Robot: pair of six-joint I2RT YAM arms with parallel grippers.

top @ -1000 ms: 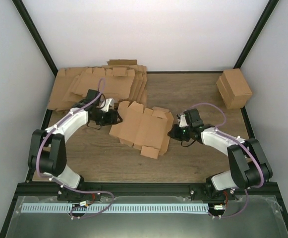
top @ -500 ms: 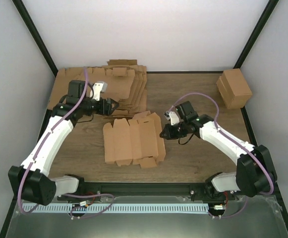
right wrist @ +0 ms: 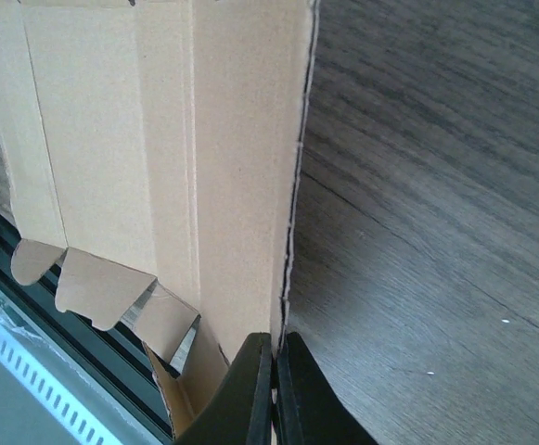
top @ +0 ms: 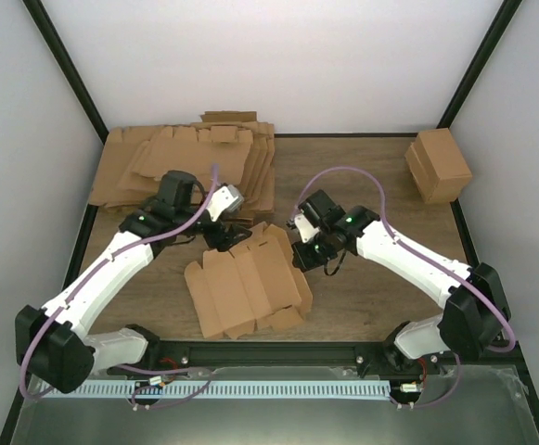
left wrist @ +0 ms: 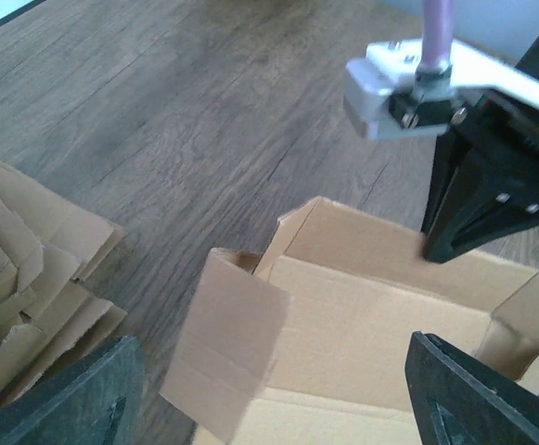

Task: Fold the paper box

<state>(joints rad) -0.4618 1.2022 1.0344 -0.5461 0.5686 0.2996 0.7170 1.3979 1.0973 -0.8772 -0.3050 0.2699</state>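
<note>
A: Two grippers, one sheet. Where's the paper box (top: 246, 292)?
B: Lower centre of the top view, its right edge held up off the table (top: 371, 176), with flaps raised at its upper end. The right gripper (top: 299, 252) is pressed together on the right edge, a thin pinch. The left gripper (top: 224, 232) is spread wide over the upper-left flap and grips nothing.
A: Risks?
B: It's a single-edge hold. If the right arm pulls or lifts, I reckon the sheet pivots, slips out, or tears at that edge.
A: Left side?
B: The fingers (left wrist: 74, 399) straddle a raised flap. Closing off-centre probably crumples it instead of creasing on the score line. The pile of sheets (top: 186, 158), upper left, is also near, so a wide sweep could snag it.
A: Bottom edge?
B: The sheet's lower end sits close to the table's rim. A drag downward may push it off.
</note>
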